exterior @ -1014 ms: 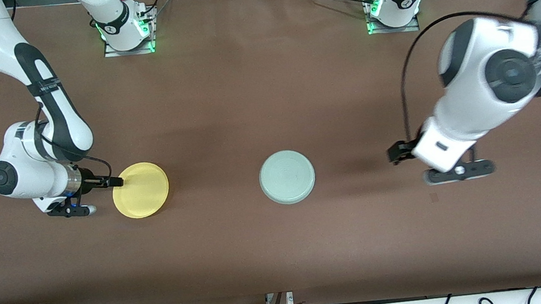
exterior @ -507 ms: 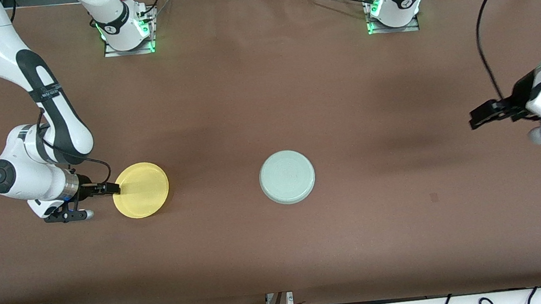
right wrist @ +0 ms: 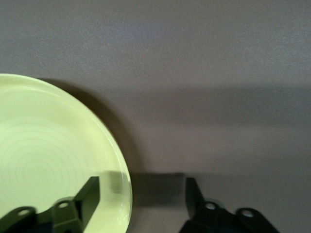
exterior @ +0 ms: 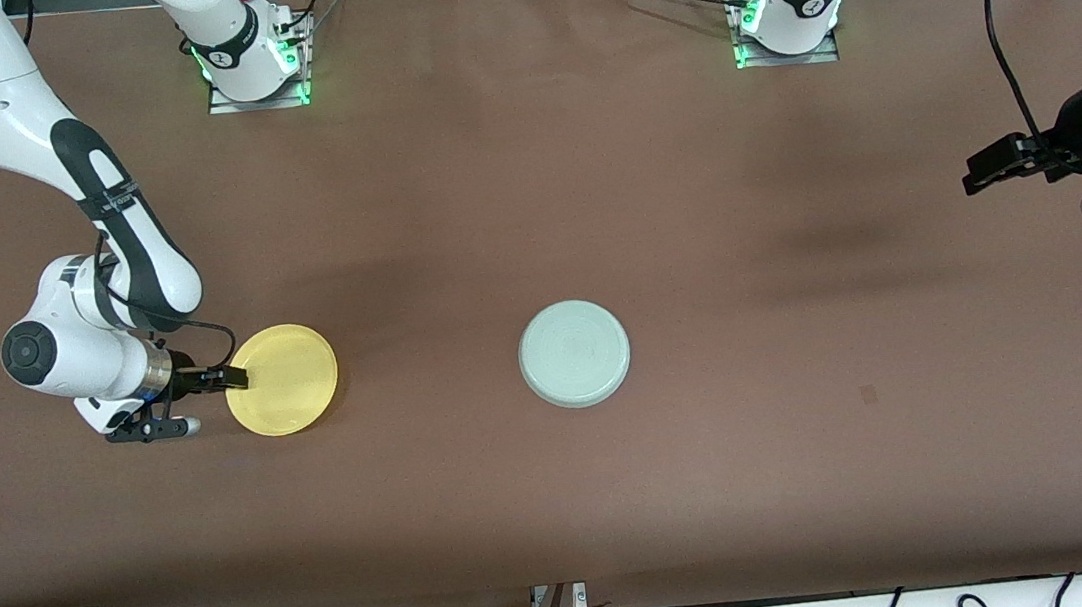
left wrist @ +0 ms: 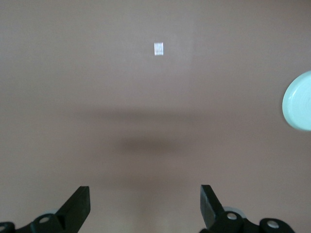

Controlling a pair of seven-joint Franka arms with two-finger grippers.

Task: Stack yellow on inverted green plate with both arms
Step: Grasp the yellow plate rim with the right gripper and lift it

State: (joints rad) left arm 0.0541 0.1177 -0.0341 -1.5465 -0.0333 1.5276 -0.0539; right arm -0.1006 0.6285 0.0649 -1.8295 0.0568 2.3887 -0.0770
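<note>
Over the last second the left arm has swung away from the middle of the table and now hangs over the edge at its own end, while the right arm has only shuffled slightly at the yellow plate. The left gripper (exterior: 975, 177) hovers above bare brown cloth with its fingers spread wide and nothing between them. The right gripper (exterior: 237, 378) sits low at the rim of the yellow plate (exterior: 285, 379), on the side toward the right arm's end; its wrist view shows one finger (right wrist: 90, 196) over the plate's edge and the other off it, the jaws still partly apart and seemingly closing, so no firm hold is evident yet. The green plate (exterior: 573, 353) lies near the table's centre, well apart from the yellow one, and appears already turned upside down. The step in hand looks like the pick-up of the yellow plate; the next move probably calls for pinching that rim securely, lifting it level and carrying it over the green plate. Both plates are empty.
</note>
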